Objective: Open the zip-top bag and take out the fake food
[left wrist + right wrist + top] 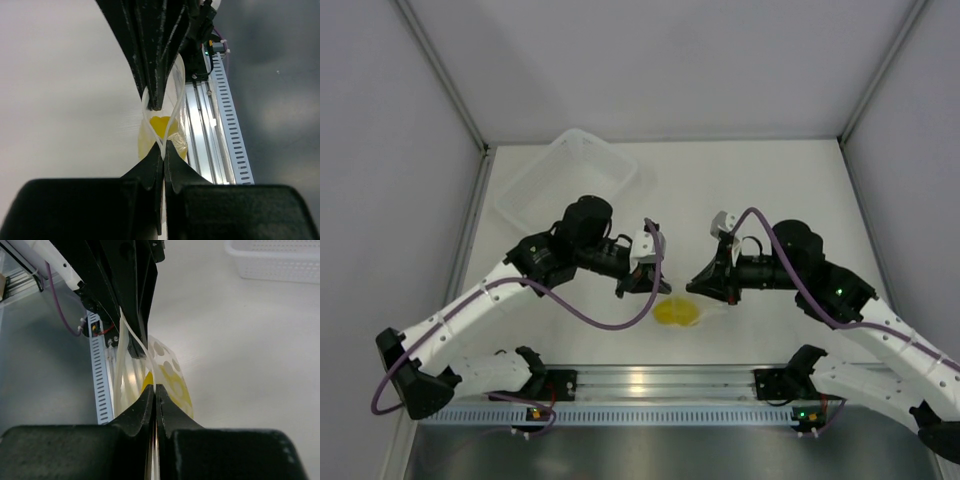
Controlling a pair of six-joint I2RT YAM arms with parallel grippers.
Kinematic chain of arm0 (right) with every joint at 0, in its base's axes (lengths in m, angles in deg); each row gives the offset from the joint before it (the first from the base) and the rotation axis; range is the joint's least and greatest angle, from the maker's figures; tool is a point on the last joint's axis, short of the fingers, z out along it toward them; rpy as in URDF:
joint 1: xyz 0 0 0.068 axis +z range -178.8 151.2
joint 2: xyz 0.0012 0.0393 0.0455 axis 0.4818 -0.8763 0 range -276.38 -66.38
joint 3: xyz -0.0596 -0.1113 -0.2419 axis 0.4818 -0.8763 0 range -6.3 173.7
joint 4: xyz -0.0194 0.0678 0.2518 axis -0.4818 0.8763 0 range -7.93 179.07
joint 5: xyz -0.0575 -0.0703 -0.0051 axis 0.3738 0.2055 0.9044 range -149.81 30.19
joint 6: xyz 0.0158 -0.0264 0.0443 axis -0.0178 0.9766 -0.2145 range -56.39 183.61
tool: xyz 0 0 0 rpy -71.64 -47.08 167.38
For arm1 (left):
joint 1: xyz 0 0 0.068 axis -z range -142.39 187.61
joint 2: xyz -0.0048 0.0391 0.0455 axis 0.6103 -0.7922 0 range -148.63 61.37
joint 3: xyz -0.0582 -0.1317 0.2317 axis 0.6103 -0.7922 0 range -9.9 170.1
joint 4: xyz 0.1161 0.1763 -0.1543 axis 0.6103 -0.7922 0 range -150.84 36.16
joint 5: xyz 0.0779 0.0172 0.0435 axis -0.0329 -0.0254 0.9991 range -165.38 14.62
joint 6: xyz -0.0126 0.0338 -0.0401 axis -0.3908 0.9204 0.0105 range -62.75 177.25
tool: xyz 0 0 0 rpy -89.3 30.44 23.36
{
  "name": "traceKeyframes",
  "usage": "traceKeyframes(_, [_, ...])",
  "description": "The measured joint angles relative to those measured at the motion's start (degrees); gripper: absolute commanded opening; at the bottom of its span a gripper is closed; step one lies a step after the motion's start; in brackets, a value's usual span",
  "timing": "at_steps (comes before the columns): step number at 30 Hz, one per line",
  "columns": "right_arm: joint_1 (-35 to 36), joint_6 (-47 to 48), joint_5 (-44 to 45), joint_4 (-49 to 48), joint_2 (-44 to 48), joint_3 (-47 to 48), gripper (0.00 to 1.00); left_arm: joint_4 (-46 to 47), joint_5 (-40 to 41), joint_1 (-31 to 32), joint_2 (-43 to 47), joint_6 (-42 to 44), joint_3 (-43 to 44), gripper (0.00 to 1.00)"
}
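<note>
The zip-top bag hangs low between both grippers near the table's front edge, with the yellow fake food inside it. My left gripper is shut on one lip of the bag's mouth. My right gripper is shut on the opposite lip. In the left wrist view the two lips spread apart in a V, and the fake food shows between them. The bag's clear wall carries white dots in the right wrist view, and yellow shows through it.
A translucent white basket tray sits at the back left, its wall showing in the right wrist view. The slotted metal rail with the arm bases runs along the front edge, just below the bag. White walls enclose the table.
</note>
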Motion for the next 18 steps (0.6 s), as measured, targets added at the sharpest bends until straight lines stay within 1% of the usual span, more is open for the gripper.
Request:
traceKeyframes(4, [0.0,0.1,2.3,0.3,-0.5,0.2,0.00,-0.3,4.9,0.0,-1.4,-3.7,2.0,0.00])
traceKeyframes(5, [0.0,0.1,3.3,0.3,-0.9,0.4,0.00,-0.4,6.4,0.0,-1.8,-4.5,2.5,0.04])
traceKeyframes(6, [0.0,-0.1,4.3,0.3,-1.3,0.7,0.00,-0.4,8.2,0.0,-2.3,-5.4,3.0,0.12])
traceKeyframes(7, [0.0,-0.4,5.7,0.3,-2.0,1.0,0.00,-0.4,10.1,-0.1,-2.9,-6.6,3.5,0.26])
traceKeyframes(8, [0.1,-0.7,7.2,0.3,-2.6,1.2,0.00,-0.4,11.8,-0.1,-3.3,-6.9,3.7,0.75])
traceKeyframes(9, [0.1,-1.3,9.0,0.2,-3.4,1.6,0.00,-0.4,14.3,-0.1,-3.7,-8.0,3.8,0.88])
traceKeyframes(10, [0.2,-2.0,11.4,0.1,-4.2,1.9,0.00,-0.4,16.2,-0.1,-4.1,-9.2,3.8,0.97])
traceKeyframes(15, [1.4,-6.3,24.8,-0.3,-7.6,2.5,0.00,-0.6,21.9,-0.2,-4.9,-15.2,3.8,0.98])
traceKeyframes(18, [2.2,-11.2,36.9,-0.7,-9.0,2.4,0.00,0.3,25.6,-0.2,-4.9,-22.3,3.8,0.98])
